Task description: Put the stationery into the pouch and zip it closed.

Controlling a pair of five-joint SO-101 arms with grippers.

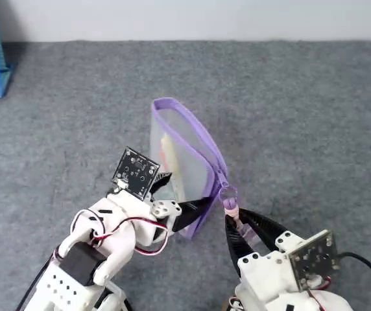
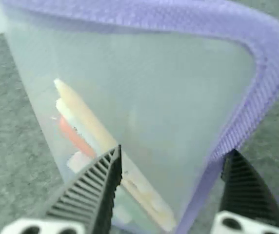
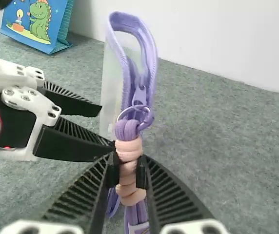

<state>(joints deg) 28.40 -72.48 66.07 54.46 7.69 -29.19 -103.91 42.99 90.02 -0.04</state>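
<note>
- Standing on its edge on the grey table (image 1: 302, 116), the see-through, purple-trimmed pouch (image 1: 179, 162) is worked by two arms at once, one reaching around it, the other on the zip.
- The left gripper (image 2: 174, 155) straddles the pouch's near end, one ribbed finger (image 2: 93, 187) against the clear face and the other by the purple edge; it is wide open around the pouch, not yet gripping it.
- The right gripper (image 3: 127, 168) is closed on the pink pull cord (image 3: 127, 146), which hangs from the ring below the slider (image 3: 142, 93); holding the cord rather than the small slider likely gives a firmer grip.
- The stationery (image 2: 81, 122) is already inside, showing through the wall as pale sticks and an orange-red piece lying aslant toward the bottom.
- The slider sits at the pouch's near end, just beyond the right gripper; past it the purple rim seems to gape, so the zip is judged not yet closed.
- The pouch lies between the two grippers, touching both; the left one is at its side, the right one at its zip end.
</note>
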